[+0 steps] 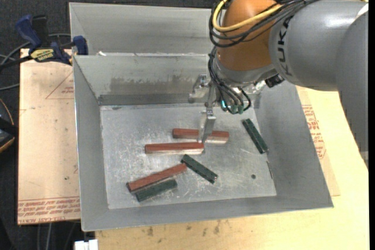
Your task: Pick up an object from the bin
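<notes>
Nearest you lay a dark green bar [156, 190]; your pincer [206, 136], clenched or released I couldn't tell, stood on the upper red bar [186, 133] mid-floor and might shove it askew.

**Operator:** Which item is obstructed?
**Technician:** The gripper [207, 137] covers the middle of the upper reddish-brown flat bar [184, 133]. Contact between them cannot be determined.
**Operator:** What is cut off?
**Technician:** The grey robot arm [328, 44] runs out of frame at the right edge. Its orange wrist cover [246, 32] conceals part of the rear wall of the grey metal bin [140, 26].
**Operator:** Any unidentified items?
**Technician:** One dark speck [253, 175] on the bin floor, too small to identify.
</notes>
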Robot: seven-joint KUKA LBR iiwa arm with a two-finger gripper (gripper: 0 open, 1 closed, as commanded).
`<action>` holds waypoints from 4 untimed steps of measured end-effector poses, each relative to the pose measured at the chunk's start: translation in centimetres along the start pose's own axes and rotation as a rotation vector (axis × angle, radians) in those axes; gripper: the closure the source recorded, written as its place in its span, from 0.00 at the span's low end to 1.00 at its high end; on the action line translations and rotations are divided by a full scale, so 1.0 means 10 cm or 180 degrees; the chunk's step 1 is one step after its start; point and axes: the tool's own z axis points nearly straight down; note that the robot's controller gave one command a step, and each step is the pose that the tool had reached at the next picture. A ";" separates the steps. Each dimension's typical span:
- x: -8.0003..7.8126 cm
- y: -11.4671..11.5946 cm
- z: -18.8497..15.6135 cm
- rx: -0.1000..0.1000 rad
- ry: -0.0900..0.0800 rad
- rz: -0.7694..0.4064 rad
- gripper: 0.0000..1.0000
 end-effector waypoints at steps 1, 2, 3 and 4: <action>-0.02 0.00 -0.04 -0.0001 -0.0024 0.0002 0.00; 0.20 -0.04 0.82 -0.0004 -0.0099 -0.0155 1.00; 0.20 -0.04 0.82 -0.0004 -0.0099 -0.0153 1.00; 0.10 -0.20 -0.59 0.0002 -0.0035 -0.0110 1.00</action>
